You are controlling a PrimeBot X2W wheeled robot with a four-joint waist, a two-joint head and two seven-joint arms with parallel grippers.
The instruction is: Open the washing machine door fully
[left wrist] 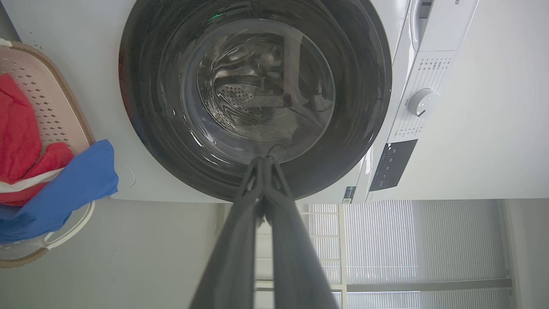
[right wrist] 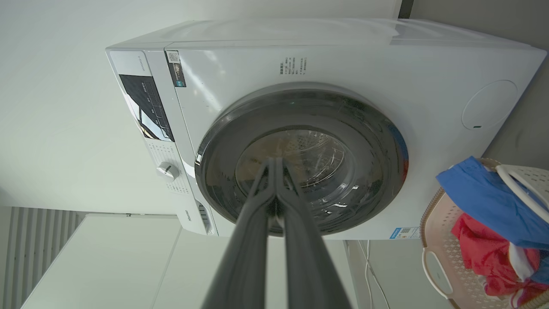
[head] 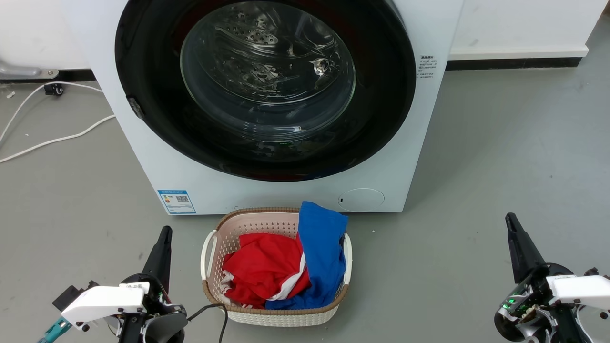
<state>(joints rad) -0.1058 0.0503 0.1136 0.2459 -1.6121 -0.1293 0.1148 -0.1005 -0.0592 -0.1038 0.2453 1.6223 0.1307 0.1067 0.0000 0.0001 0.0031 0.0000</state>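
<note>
Head view: washing machine door (head: 157,128) shut flush, basket (head: 286,317) near its lower edge.

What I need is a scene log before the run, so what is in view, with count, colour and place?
washing machine: 1, white, on the grey floor.
washing machine door: 1, glossy black, clear glass centre, shut on the machine's front.
dial: 1, white, on the control panel.
basket: 1, cream, brown rim, on the floor before the machine.
red garment: 1, red and white, in the basket.
blue garment: 1, blue, over the basket's rim.
cable: white, count unclear, floor left of the machine.
left end effector: 1, dark, shut, low left.
right end effector: 1, dark, shut, low right.
</note>
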